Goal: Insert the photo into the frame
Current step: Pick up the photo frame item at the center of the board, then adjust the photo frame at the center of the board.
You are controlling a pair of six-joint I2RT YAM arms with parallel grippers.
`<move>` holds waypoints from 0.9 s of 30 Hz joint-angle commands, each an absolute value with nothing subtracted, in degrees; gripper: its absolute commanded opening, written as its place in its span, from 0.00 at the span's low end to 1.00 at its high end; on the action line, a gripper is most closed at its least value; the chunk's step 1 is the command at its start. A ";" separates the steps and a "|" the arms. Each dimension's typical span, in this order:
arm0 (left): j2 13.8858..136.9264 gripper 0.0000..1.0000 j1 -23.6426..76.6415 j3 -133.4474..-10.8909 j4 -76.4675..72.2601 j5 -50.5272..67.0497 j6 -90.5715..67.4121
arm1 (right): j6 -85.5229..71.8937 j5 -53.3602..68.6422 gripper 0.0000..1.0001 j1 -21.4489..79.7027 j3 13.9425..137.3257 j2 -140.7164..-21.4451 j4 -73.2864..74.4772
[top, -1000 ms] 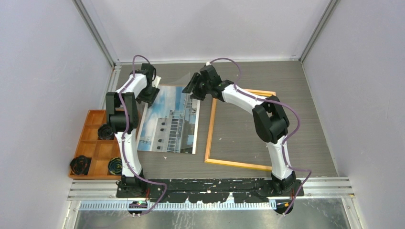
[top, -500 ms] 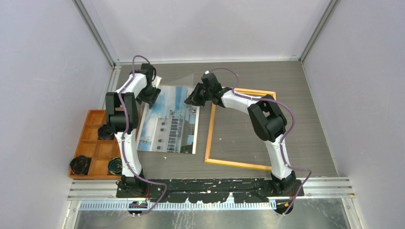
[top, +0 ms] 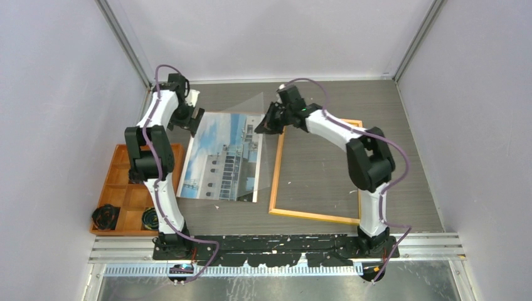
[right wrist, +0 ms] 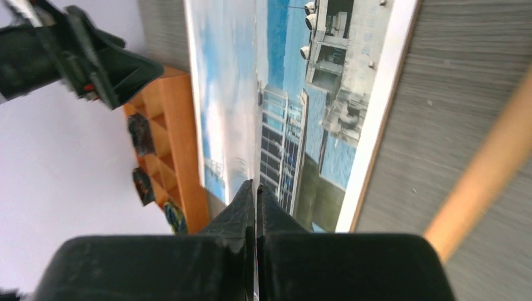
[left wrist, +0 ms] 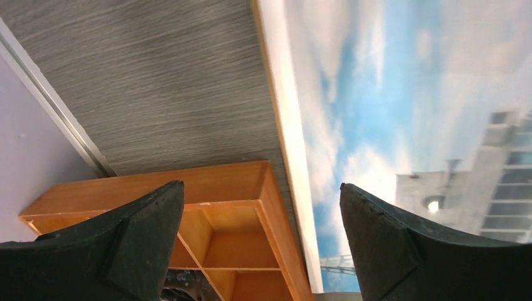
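Left gripper point(top: 190, 121) is drawn back off the photo point(top: 219, 157) since a second ago, jaws spread, nothing held. Right gripper point(top: 266, 122) is pinched on the clear pane point(top: 266, 166), tilted above the photo, which is laid flat beside the frame point(top: 310, 215).

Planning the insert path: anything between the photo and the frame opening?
Yes. The clear pane, pinched in the right gripper, stands tilted over the frame-side edge of the photo, between it and the frame. Nothing else visible lies between them.

No lettering, number or brand is readable: the photo point(top: 223, 160) shows only building and sky; the clear pane point(top: 254, 106) seems blank.
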State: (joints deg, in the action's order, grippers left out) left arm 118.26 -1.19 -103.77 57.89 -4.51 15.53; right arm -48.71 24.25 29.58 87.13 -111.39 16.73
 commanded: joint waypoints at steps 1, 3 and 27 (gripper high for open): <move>113.98 0.96 3.90 -103.06 59.85 -3.19 16.26 | -41.76 29.74 0.01 23.57 78.25 -96.55 24.48; 113.43 0.97 6.15 -102.20 59.66 -3.81 15.99 | -37.03 24.79 0.01 22.35 76.81 -92.00 32.13; 126.64 0.83 34.74 -116.73 61.11 8.06 5.17 | -23.46 5.85 0.01 8.35 73.04 -69.32 58.33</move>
State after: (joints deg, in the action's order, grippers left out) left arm 124.18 33.12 -112.62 59.31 5.08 8.03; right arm -26.37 8.49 8.86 71.00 -69.28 57.39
